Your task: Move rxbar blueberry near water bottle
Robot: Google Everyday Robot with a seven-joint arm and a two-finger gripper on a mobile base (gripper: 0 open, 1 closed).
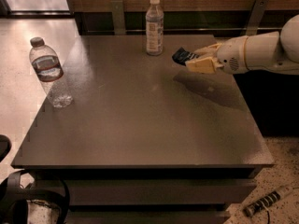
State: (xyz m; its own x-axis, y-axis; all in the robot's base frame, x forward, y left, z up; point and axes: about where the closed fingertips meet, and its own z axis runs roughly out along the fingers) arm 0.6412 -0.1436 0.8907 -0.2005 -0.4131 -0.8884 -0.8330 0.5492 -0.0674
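Currently the cream two-finger tool (pixel 191 59) is hanging over the dark grey worktop (pixel 140 125) near its far right corner, gripping the small flat dark blue-black snack bar wrapper (pixel 181 55). The clear ribbed plastic bottle with grey cap (pixel 49 73) is standing at the left edge, well apart.

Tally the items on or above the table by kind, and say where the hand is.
Bottles: 2, the water bottle at the left edge of the table and the white-capped bottle at the back.
Snack bars: 1, the rxbar blueberry, gripped in the hand above the table's right rear, beside the white-capped bottle.
Total: 3
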